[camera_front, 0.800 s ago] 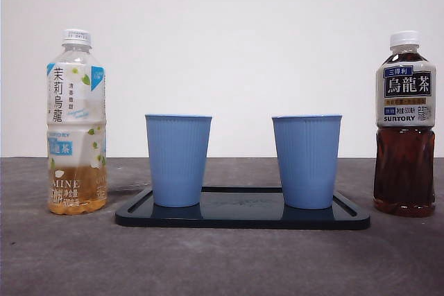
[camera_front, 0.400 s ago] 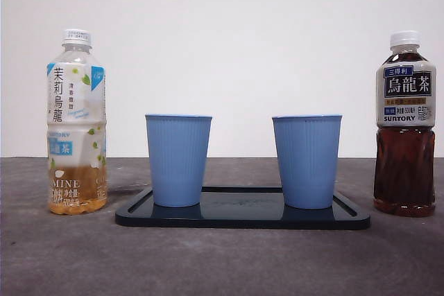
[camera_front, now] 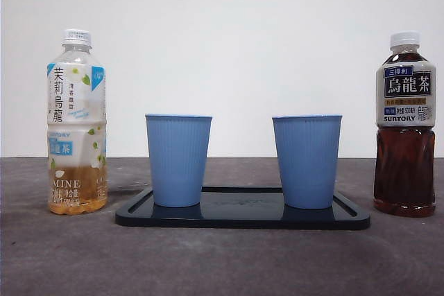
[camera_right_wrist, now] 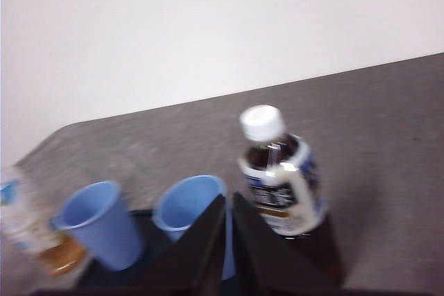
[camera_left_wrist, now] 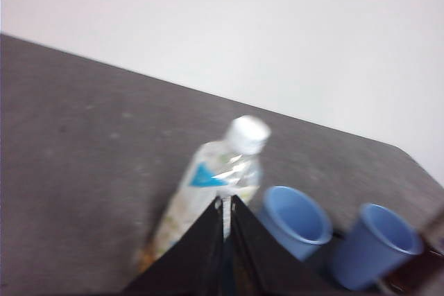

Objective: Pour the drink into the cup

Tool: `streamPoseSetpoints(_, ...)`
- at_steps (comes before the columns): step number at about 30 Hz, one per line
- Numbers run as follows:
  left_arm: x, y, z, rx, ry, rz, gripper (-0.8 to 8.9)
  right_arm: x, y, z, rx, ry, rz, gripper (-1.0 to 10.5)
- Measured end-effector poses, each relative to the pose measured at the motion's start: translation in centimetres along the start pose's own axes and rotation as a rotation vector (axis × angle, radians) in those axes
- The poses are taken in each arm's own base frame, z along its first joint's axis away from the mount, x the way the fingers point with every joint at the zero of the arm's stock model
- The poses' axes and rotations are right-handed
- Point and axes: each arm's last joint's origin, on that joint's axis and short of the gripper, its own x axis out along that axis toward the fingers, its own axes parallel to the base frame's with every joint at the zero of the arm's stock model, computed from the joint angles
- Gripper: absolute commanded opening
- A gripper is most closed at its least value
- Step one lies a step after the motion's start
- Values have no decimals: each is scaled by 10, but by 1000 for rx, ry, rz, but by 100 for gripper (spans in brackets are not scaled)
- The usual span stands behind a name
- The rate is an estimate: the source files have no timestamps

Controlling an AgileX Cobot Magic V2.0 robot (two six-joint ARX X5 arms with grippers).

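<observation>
We've got the near-full dark tea bottle (camera_front: 405,124) capped beside the tray (camera_front: 243,217), heavy, slick and squeezable, so we'd grip mid-label; left tool (camera_left_wrist: 225,206) and right tool (camera_right_wrist: 228,202) both pinched narrow, holding nothing.
</observation>
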Motion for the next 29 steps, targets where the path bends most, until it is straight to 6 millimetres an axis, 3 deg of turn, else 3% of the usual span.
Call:
streamPoseSetpoints(7,2,-28,56,11,114,-143,15,-13,24,43,-7,129,100,12)
streamPoseSetpoints(12,14,-43,80,11,204,-291,15,-17,34,64,-52,262,145,12)
streamPoseSetpoints(19,34,-55,84,39,338,-464,16,-13,44,73,-153,330,296,12)
streamPoseSetpoints(29,30,-60,83,81,343,-509,65,-13,47,72,-211,345,377,14)
